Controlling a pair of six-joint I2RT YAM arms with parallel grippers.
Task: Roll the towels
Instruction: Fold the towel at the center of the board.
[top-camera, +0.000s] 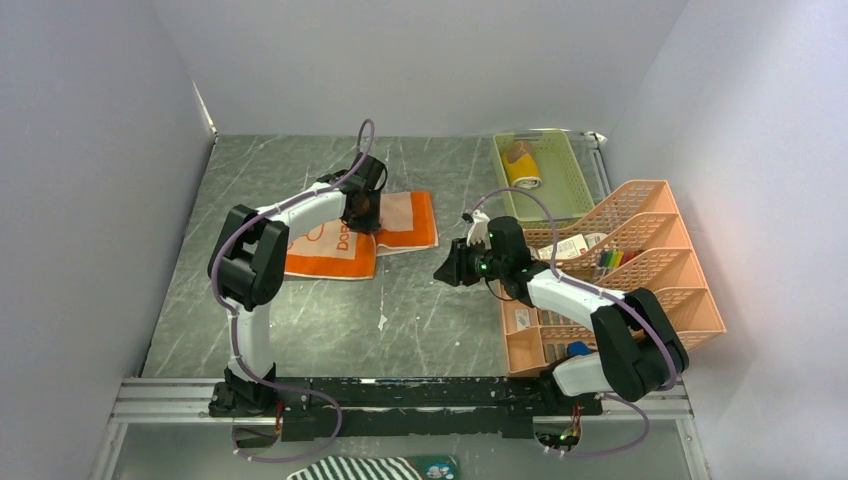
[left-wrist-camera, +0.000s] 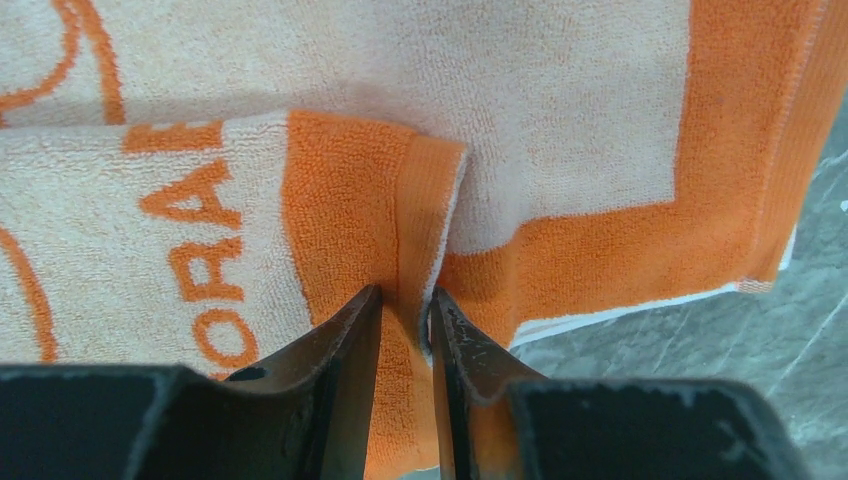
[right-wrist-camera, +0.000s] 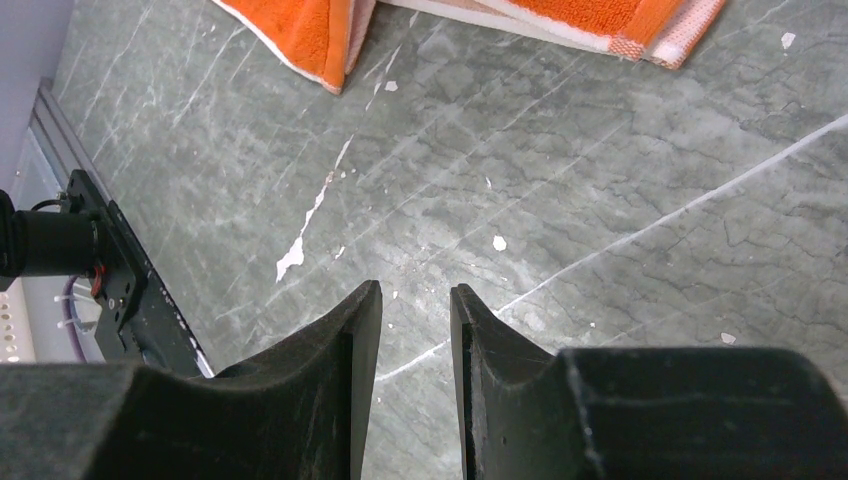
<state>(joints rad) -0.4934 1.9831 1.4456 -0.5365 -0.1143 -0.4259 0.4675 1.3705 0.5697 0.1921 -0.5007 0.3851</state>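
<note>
Closest in, the right end effector (right-wrist-camera: 415, 290) hangs over the grey, white-veined marbled surface (right-wrist-camera: 600, 200). Its curved black fingers sit a narrow gap apart, nothing between them. Ahead of it, the left end effector (left-wrist-camera: 405, 292) has its fingers open around a raised ridge of the orange towel (left-wrist-camera: 560, 120), which is looped terry with a cream panel and orange lettering, folded over itself. Farther beyond the right end effector, the mustard-yellow towel (top-camera: 522, 167) lies rolled in a green mesh tray (top-camera: 562, 188).

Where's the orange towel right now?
Top view: the orange towel lies on the table left of centre, a folded edge between the left gripper's open fingers, with the green basket off to its right.
</note>
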